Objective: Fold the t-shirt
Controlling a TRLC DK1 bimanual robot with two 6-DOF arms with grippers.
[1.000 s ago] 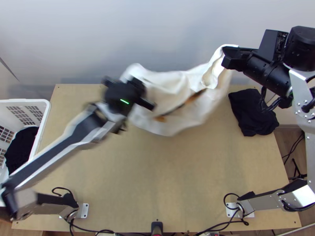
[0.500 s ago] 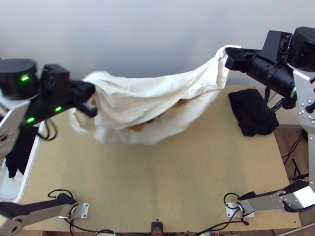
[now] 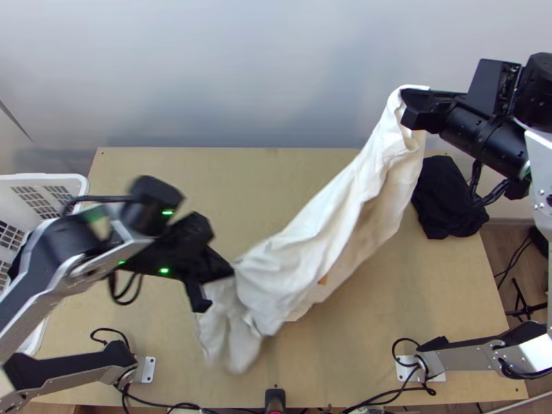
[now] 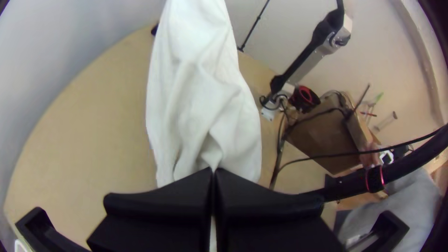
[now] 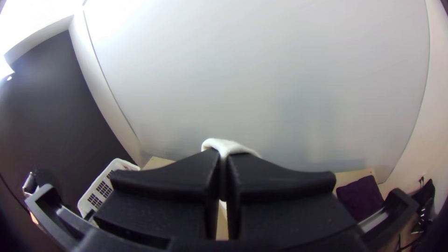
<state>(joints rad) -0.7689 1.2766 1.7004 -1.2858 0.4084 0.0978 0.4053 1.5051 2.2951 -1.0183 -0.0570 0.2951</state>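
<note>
T-shirt point(image 3: 310, 245) slants lower-left to upper-right, pinched in closed left gripper point(image 3: 228, 271) and closed right gripper point(image 3: 407, 99).

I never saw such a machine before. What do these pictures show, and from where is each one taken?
This is a robot with two arms, standing at a wooden table. The top view looks steeply down from high over the table's near edge. Each wrist view comes from a camera on one arm, with that arm's black fingers at the bottom edge. The left fingers and the right fingers both pinch a white t-shirt, which hangs slanting between them in loose folds. A black cloth lies at the table's right side; a white basket stands at the left.
</note>
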